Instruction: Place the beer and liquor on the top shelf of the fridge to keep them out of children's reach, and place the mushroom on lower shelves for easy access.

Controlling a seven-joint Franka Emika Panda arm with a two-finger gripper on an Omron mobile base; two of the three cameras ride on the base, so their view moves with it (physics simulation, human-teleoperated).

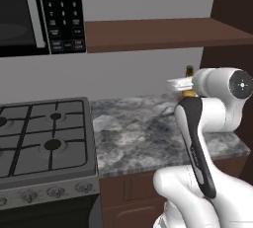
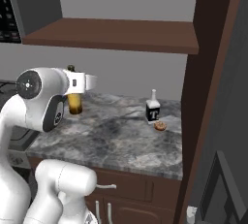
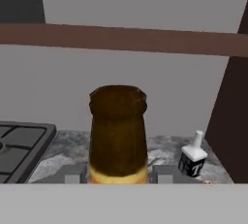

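The beer (image 3: pixel 117 131), an amber-brown bottle with a yellowish label, stands upright between my gripper (image 3: pixel 118 175) fingertips, which press close against its label on both sides. In the right base view the beer (image 2: pixel 74 103) sits just under my hand, above the left part of the counter; whether it touches the counter I cannot tell. In the left base view my arm hides most of the beer (image 1: pixel 188 69). The liquor (image 2: pixel 152 110) stands at the counter's back right, with the mushroom (image 2: pixel 160 126) just in front of it. The grey fridge (image 2: pixel 237 97) fills the right edge; its inside is hidden.
A gas stove (image 1: pixel 44 138) adjoins the marble counter (image 1: pixel 133 133) on the left, under a microwave (image 1: pixel 39 10). A brown wall shelf (image 2: pixel 116 34) hangs over the counter. A dark brown cabinet side (image 2: pixel 206 72) stands between the counter and the fridge.
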